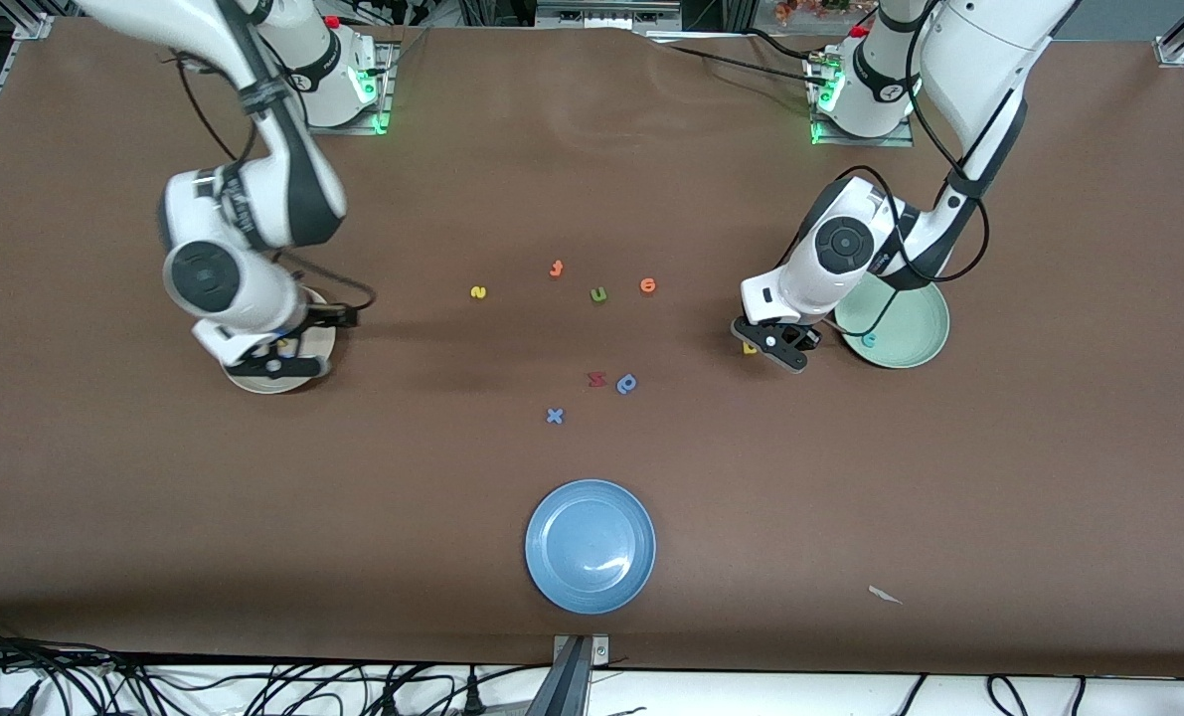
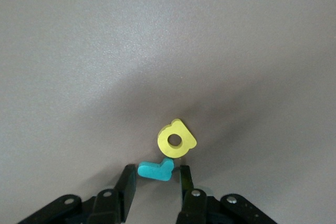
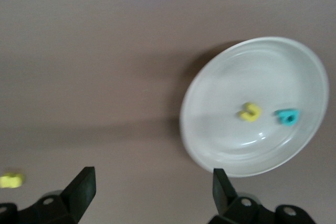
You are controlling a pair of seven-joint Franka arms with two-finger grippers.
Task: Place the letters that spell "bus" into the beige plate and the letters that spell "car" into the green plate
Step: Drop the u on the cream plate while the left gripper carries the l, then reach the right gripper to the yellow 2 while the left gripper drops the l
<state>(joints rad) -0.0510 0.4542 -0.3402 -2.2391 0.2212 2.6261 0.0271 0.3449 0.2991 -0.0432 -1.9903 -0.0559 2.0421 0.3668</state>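
Even overhead light, soft shadows; right wrist view blurred, perhaps by motion.

**Two plates at the ends, one up front, loose letters between**

The right arm's plate [image 1: 325,343] sits at that arm's end of the table. In it lie the b [image 3: 287,116] and the u [image 3: 250,112], side by side but apart, with the right gripper [image 1: 273,364] over the plate.

The left arm's plate [image 1: 925,333] sits at the left arm's end and has the c [image 1: 869,340] in it. Just beside this plate, toward the table's middle, the a [image 2: 177,140] and the r [image 2: 156,170] lie touching on the table. The left gripper [image 1: 775,348] is down at the r.

Mid-table, a loose row runs s [image 1: 478,291], t [image 1: 555,268], second u [image 1: 598,293], e [image 1: 648,285]. Nearer the front camera lie the z [image 1: 596,379] and the p [image 1: 627,383], close together, and the x [image 1: 555,416] nearer still. The near plate [image 1: 552,577] is nearest of all.
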